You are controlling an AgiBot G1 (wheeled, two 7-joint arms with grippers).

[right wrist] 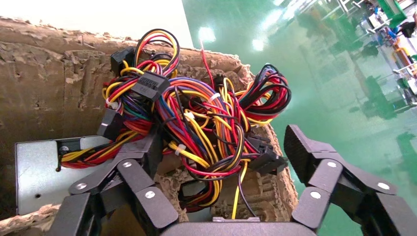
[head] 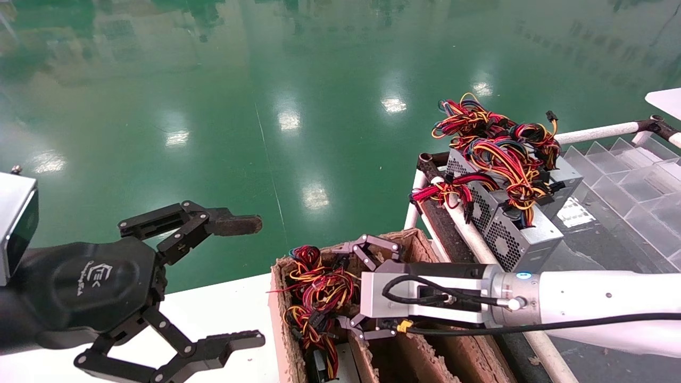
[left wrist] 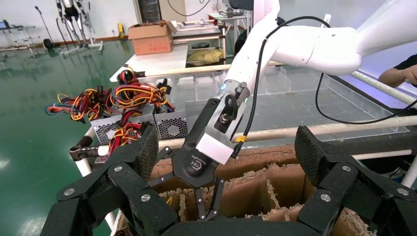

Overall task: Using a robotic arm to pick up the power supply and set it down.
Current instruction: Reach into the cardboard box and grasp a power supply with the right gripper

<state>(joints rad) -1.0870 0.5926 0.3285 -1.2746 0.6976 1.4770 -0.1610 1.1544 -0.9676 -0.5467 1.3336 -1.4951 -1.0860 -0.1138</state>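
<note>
the power supply (right wrist: 39,174) sits down in an end compartment of a torn cardboard box (head: 276,319), its grey metal face showing low in the slot and its thick bunch of red, yellow and black wires (head: 316,298) spilling up over the ragged edge. in the right wrist view the wires (right wrist: 196,132) fill the space just ahead of the fingers (right wrist: 133,182), one finger lying against the bundle's lower side and the other out past the box wall over the green floor.

the right gripper (head: 367,290), on the robotic arm (head: 585,303), reaches in from the right over the box, its fingers spread wide with one up near the box rim and one lower by the dividers. they are closing on the wires, which lie between them. the left wrist view shows the same gripper (left wrist: 206,204) pointing down into the cardboard dividers (left wrist: 255,189).

the left gripper (head: 242,282) hovers over the white table (head: 213,314) to the left of the box, well apart from it, fingers wide open and empty, the upper one with a rusty-brown pad (head: 234,224).

behind the box, more power supplies (head: 511,213) with tangled wires rest on a rack of white tubes (head: 596,130), next to clear plastic dividers (head: 633,186).
</note>
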